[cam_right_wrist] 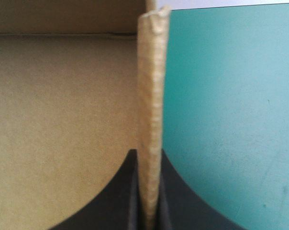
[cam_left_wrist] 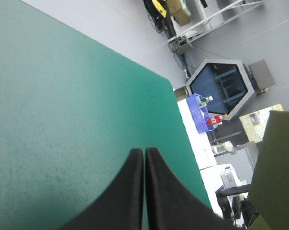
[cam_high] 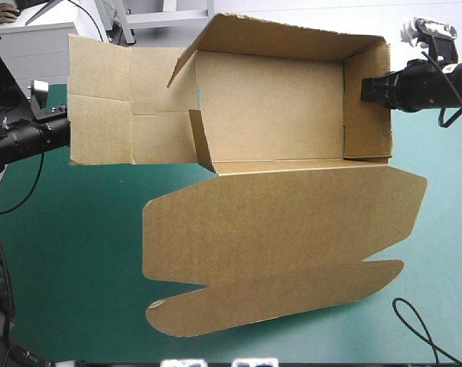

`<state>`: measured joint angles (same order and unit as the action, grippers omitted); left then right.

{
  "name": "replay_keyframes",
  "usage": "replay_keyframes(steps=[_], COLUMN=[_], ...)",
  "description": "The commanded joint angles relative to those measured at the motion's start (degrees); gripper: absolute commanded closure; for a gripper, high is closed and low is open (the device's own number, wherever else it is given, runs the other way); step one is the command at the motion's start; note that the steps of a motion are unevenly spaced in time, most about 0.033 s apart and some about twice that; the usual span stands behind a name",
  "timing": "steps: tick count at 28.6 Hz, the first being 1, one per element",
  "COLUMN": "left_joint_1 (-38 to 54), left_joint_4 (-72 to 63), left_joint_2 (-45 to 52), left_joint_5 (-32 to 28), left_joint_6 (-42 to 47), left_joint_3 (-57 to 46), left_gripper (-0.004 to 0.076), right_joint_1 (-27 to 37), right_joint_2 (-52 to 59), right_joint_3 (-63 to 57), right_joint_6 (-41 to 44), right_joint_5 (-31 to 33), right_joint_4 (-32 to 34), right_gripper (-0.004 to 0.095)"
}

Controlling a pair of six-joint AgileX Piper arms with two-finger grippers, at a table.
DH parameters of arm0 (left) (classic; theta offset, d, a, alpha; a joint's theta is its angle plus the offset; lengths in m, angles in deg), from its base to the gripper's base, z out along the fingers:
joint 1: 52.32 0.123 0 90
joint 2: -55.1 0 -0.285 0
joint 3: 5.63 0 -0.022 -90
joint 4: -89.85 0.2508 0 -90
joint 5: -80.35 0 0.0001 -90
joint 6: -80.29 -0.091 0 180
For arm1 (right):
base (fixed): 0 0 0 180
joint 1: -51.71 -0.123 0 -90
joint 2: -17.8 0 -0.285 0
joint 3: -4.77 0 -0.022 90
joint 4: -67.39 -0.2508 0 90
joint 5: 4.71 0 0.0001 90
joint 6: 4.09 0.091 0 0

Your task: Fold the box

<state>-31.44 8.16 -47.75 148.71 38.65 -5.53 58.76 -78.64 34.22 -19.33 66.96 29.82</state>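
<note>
In the high view we see the box (cam_high: 269,107) across the upper middle of the frame on the teal-green cover (cam_high: 70,252): an open tray with walls raised, its lid (cam_high: 284,218) flat toward the lower middle, flat panels (cam_high: 101,107) spread at upper left. The right gripper (cam_high: 366,89) meets the tray's right wall (cam_high: 366,126) at upper right; the left gripper (cam_high: 63,128) sits at the panels' left edge. In the left wrist view the left gripper (cam_left_wrist: 143,150) is pressed together, holding nothing, over the cover (cam_left_wrist: 63,96), with a piece of the box (cam_left_wrist: 276,167) beside it. In the right wrist view the right gripper (cam_right_wrist: 148,153) pinches the wall (cam_right_wrist: 149,96) edge-on, its fingers (cam_right_wrist: 120,191) nearly meeting, with the cover (cam_right_wrist: 230,96) on one side.
</note>
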Motion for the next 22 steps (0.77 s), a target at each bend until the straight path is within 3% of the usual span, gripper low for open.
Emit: replay_keyframes(steps=[1,13,19,22], left_joint_1=[-1.40,-6.14,-6.38,-7.03], left_joint_4=[-6.66,-11.65,-11.40,-9.53], left_joint_2=[4.04,11.73,15.67,17.88], left_joint_5=[5.84,5.84,5.84,5.58], left_joint_6=[-0.42,0.21,0.21,0.21], left_joint_3=[1.40,1.40,1.40,1.40], left_gripper=[0.0731,0.0731,0.0731,0.0731], right_joint_1=[0.28,-2.66,-7.12,-8.84], right_joint_2=[2.55,2.55,2.55,2.05], right_joint_3=[1.57,1.57,1.57,1.57], right_joint_6=[-0.10,0.29,3.41,4.34], right_joint_5=[-1.02,-4.89,-8.95,-11.46], right_joint_4=[-4.79,-4.28,5.23,5.92], right_gripper=[0.0926,0.0925,0.0925,0.0925])
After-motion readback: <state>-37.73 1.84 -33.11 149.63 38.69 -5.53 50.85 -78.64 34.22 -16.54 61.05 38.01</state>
